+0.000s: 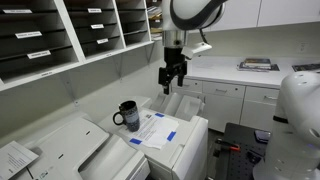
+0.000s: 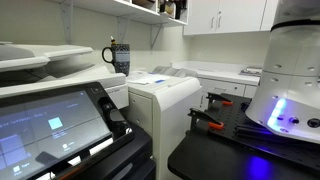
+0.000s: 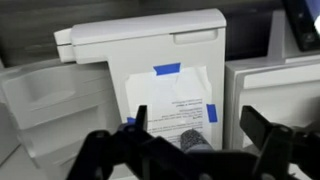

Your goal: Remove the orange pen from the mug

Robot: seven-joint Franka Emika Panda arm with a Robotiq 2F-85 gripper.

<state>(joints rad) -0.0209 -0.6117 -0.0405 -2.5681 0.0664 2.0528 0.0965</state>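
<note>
Lightness and slickness likely mark the orange pen, too small to make out in the mug [image 1: 127,116] on the printer [image 1: 186,132]; your gripper [image 1: 172,86] hangs well apart, jaws spread and empty, so pinch above the rim.

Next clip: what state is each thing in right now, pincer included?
pincer: open, holding nothing, up in the air away from the mug.
mug: upright, on the paper sheet.
orange pen: too small to make out in any view.
paper sheet: lying flat, held down with blue tape.
cupboard doors: shut.
touchscreen: lit.
</note>
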